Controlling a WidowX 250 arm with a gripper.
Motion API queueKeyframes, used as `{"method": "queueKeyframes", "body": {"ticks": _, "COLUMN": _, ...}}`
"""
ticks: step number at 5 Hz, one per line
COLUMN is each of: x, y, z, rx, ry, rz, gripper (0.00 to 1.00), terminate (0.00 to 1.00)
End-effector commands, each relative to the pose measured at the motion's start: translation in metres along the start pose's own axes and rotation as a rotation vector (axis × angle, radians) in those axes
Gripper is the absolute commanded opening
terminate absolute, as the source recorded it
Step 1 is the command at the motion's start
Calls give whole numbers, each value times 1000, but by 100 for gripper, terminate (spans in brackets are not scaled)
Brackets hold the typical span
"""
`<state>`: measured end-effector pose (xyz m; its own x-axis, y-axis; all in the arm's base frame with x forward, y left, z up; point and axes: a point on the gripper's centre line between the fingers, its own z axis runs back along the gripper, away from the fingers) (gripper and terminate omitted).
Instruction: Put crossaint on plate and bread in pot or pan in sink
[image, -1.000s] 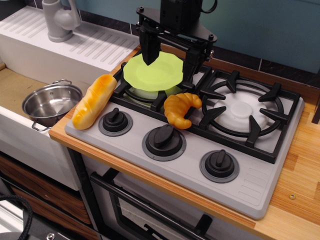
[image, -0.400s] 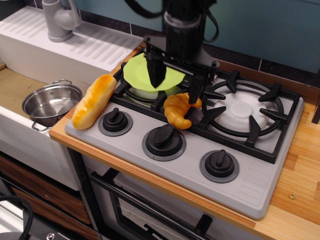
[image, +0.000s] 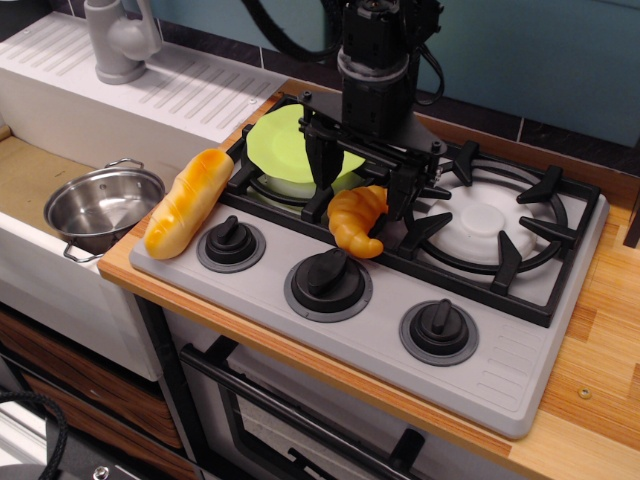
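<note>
observation.image: gripper (image: 362, 188) spread wide, fingers straddling top of croissant (image: 357, 219) on stove grate, just beside plate (image: 296, 144). Bread (image: 188, 202) lies at stove's left edge; pot (image: 102, 208) in sink (image: 40, 180).

One crossaint (image: 357, 220), one bread (image: 188, 202), one plate (image: 283, 145), one pot (image: 102, 208), one sink (image: 40, 175) and one faucet (image: 120, 38) are in view. The stove (image: 500, 350) has two burners and three knobs. One end effector (image: 362, 183) is visible.
</note>
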<state>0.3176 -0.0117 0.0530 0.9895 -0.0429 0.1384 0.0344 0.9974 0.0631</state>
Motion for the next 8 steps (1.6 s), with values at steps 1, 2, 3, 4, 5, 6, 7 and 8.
{"method": "queueKeyframes", "body": {"ticks": 1, "x": -1, "y": -4, "z": -3, "rx": 1, "ry": -45, "rz": 3, "gripper": 100, "terminate": 0}}
{"method": "queueKeyframes", "body": {"ticks": 2, "x": -6, "y": -6, "z": -9, "rx": -4, "ry": -53, "rz": 7, "gripper": 100, "terminate": 0}}
{"method": "queueKeyframes", "body": {"ticks": 3, "x": -9, "y": -10, "z": -17, "rx": -14, "ry": -69, "rz": 14, "gripper": 100, "terminate": 0}}
{"method": "queueKeyframes", "body": {"ticks": 4, "x": -10, "y": -14, "z": -21, "rx": -15, "ry": -71, "rz": 26, "gripper": 100, "terminate": 0}}
{"method": "queueKeyframes", "body": {"ticks": 5, "x": -9, "y": -15, "z": -17, "rx": -11, "ry": -62, "rz": 29, "gripper": 0, "terminate": 0}}
{"method": "queueKeyframes", "body": {"ticks": 6, "x": -7, "y": -14, "z": -7, "rx": 4, "ry": -43, "rz": 31, "gripper": 0, "terminate": 0}}
{"method": "queueKeyframes", "body": {"ticks": 7, "x": -8, "y": -9, "z": 13, "rx": 28, "ry": -12, "rz": 23, "gripper": 0, "terminate": 0}}
{"method": "queueKeyframes", "body": {"ticks": 8, "x": -8, "y": 1, "z": 39, "rx": 48, "ry": 11, "rz": 5, "gripper": 0, "terminate": 0}}
